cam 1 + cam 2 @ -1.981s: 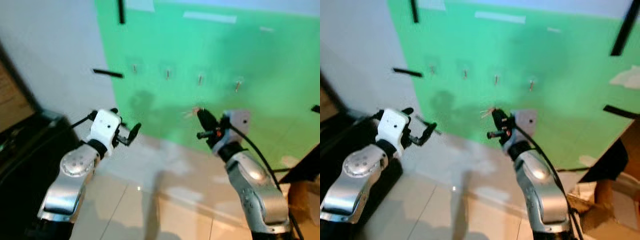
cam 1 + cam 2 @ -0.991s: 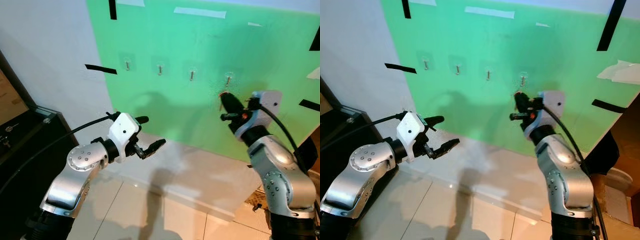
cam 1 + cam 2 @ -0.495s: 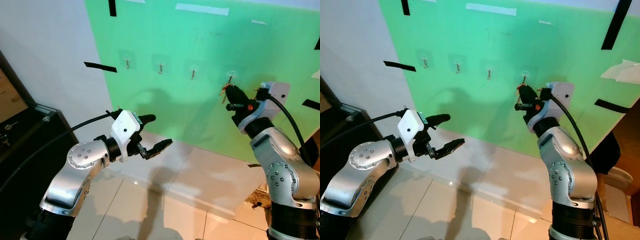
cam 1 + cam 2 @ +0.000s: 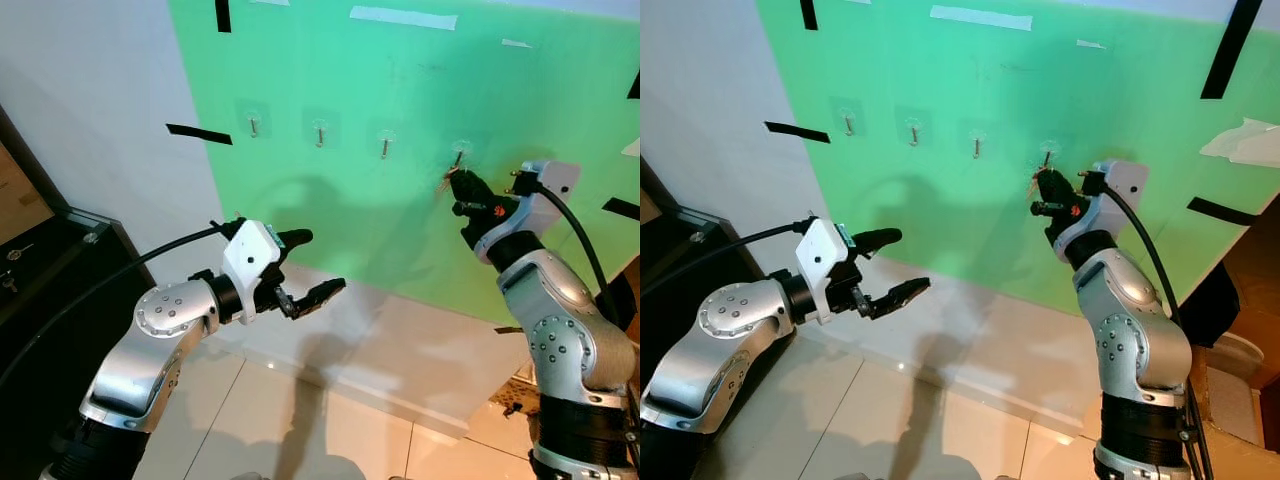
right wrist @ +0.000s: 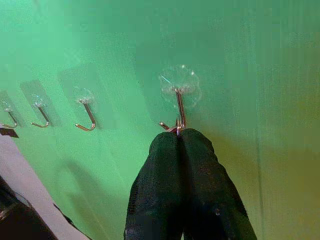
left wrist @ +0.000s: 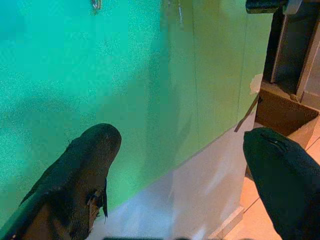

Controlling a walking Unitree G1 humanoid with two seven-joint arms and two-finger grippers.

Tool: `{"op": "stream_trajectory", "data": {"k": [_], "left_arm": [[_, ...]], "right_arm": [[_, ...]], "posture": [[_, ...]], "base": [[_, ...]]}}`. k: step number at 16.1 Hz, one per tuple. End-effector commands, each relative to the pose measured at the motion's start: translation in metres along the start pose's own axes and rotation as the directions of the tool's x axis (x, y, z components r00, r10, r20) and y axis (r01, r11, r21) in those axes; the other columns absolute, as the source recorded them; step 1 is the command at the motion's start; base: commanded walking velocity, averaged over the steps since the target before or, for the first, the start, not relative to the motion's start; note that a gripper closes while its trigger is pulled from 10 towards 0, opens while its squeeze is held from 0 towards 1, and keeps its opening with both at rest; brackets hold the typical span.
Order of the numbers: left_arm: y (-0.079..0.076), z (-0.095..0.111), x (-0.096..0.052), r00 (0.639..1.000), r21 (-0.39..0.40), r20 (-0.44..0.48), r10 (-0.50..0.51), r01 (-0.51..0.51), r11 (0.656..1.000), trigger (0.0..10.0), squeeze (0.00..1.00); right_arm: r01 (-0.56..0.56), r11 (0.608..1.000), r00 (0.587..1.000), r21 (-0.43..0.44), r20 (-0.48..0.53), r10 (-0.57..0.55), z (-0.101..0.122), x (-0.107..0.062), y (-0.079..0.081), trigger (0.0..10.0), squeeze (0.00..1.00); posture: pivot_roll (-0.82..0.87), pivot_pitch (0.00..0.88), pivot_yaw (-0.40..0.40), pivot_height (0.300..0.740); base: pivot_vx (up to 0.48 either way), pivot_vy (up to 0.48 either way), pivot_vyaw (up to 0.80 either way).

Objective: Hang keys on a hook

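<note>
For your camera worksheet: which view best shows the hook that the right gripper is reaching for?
The right wrist view: the hook appears close up, just beyond the shut right gripper. The eye views show it small and far off, last in a row of four; the left wrist view cannot confirm it.

Right arm carries the keys to the hook

Over two seconds the right gripper (image 4: pixel 458 184), its two long black fingers pinched together on the small metal key ring (image 5: pixel 176 129), has moved across to the rightmost clear-backed metal wall hook (image 5: pixel 178 102) on the green panel (image 4: pixel 400 230), its tips now touching it. Meanwhile the left gripper (image 4: pixel 305 268) has swung inward with its fingers spread wider.
</note>
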State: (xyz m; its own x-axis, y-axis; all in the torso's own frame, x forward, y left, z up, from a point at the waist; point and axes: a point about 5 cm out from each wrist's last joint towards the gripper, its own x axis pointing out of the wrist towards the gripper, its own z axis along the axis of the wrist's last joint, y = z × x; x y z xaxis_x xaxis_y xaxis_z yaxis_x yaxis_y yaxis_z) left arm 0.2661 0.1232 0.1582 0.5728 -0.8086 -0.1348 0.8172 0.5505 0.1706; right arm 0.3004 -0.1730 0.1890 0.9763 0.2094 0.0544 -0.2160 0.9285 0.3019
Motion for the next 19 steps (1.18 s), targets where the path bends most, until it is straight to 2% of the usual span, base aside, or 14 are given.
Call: {"op": "stream_trajectory", "data": {"k": [1, 10, 13, 17, 19], "left_arm": [[0.002, 0.005, 0.000, 1.000, 0.019, 0.001, -0.006, 0.006, 1.000, 10.0, 0.00], [0.004, 0.007, 0.001, 1.000, 0.027, -0.001, -0.009, 0.009, 1.000, 10.0, 0.00], [0.004, 0.007, 0.001, 1.000, 0.029, -0.002, -0.011, 0.011, 1.000, 10.0, 0.00], [0.004, 0.007, 0.002, 1.000, 0.030, -0.006, -0.017, 0.017, 0.999, 10.0, 0.00], [0.004, 0.008, 0.002, 1.000, 0.031, -0.005, -0.019, 0.019, 0.999, 10.0, 0.00]], "right_arm": [[-0.014, 1.000, 1.000, 0.020, 0.008, 0.014, 0.003, 0.005, 0.004, 10.0, 0.00], [0.040, 0.991, 0.999, 0.127, 0.026, -0.044, 0.006, 0.014, -0.003, 10.0, 0.00], [0.105, 0.976, 0.994, 0.191, -0.057, -0.095, -0.007, 0.013, -0.013, 10.0, 0.00], [0.141, 0.973, 0.984, 0.183, -0.133, -0.117, -0.022, 0.008, -0.016, 10.0, 0.00], [0.146, 0.971, 0.983, 0.187, -0.139, -0.121, -0.024, 0.006, -0.016, 10.0, 0.00]], "posture": [[-0.05, 0.000, 0.004, 0.740], [-0.05, 0.000, 0.012, 0.740], [-0.05, 0.000, 0.012, 0.740], [-0.05, 0.000, 0.016, 0.740], [-0.05, 0.000, 0.018, 0.740]], "base": [[0.000, 0.000, 0.00], [0.000, 0.000, 0.00], [0.000, 0.000, 0.00], [0.000, 0.000, 0.00], [0.000, 0.000, 0.00]]}}
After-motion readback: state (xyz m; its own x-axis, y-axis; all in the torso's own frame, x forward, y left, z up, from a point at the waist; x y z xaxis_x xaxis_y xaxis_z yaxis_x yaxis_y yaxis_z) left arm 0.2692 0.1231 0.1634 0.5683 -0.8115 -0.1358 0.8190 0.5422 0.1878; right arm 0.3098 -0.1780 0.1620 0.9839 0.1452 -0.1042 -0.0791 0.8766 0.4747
